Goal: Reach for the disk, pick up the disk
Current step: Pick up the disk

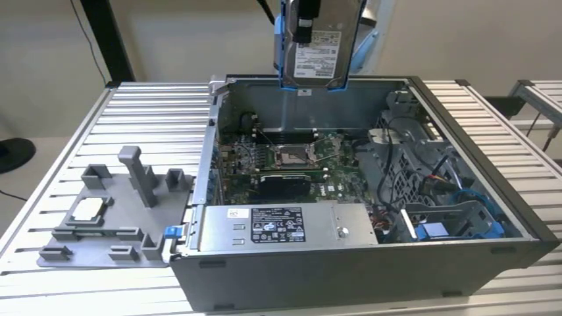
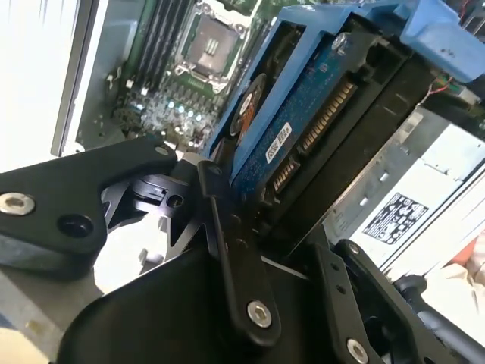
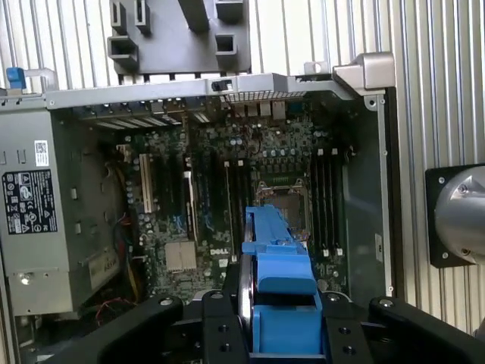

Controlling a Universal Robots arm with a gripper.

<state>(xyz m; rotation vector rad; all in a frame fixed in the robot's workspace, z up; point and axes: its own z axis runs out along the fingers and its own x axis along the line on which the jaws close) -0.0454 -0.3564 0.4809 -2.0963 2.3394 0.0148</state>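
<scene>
The disk (image 1: 318, 56), a silver drive with a white label and a blue bracket along its edges, hangs upright above the back wall of the open computer case (image 1: 351, 270). My gripper (image 1: 309, 26) comes down from above and is shut on the disk. In the second wrist view the disk (image 2: 303, 114) shows its blue circuit-board side, clamped between the black fingers (image 2: 227, 250). The first wrist view looks down along the disk's blue bracket edge (image 3: 276, 280) onto the motherboard (image 3: 220, 189) far below.
Inside the case lie the processor socket (image 1: 290, 156), a power supply (image 1: 281, 227) and a blue caddy (image 1: 448, 227) at the front on the exterior view's right. A grey fixture (image 1: 110, 217) holding a small silver chip (image 1: 88, 210) sits on the slatted metal table (image 1: 149, 118).
</scene>
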